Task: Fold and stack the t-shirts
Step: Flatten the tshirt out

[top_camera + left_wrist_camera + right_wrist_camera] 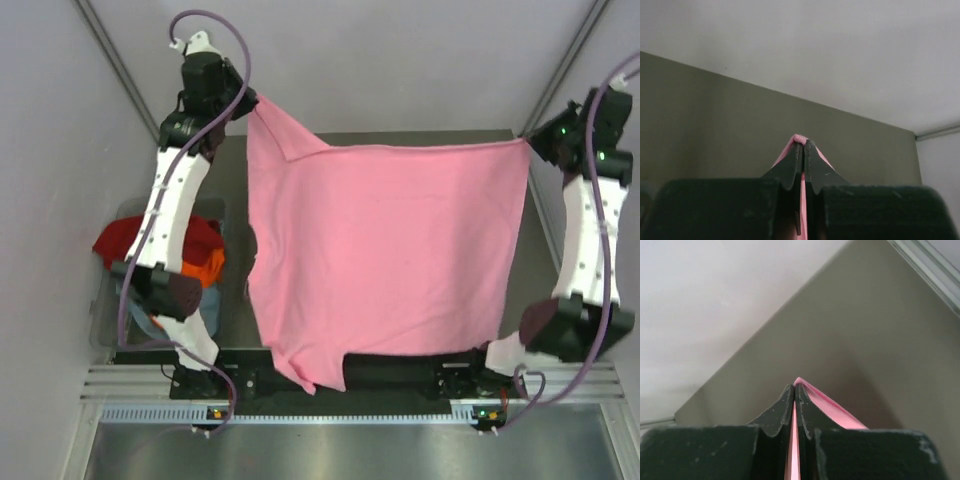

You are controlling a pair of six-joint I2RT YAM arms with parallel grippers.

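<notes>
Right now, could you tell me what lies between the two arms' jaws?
Only the pink t-shirt: one edge stretches from the left jaws to the right jaws, both shut on it, per the top view.

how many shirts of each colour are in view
pink t-shirt: 1
dark red t-shirt: 1
orange t-shirt: 1
grey-blue t-shirt: 1
total: 4 visible

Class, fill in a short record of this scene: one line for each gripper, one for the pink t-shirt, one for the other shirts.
Left gripper: shut on one corner of the pink t-shirt
Right gripper: shut on another corner
Pink t-shirt: unfolded, stretched wide between both grippers
Other shirts: dark red, orange and grey-blue, heaped at the left in the top view
</notes>
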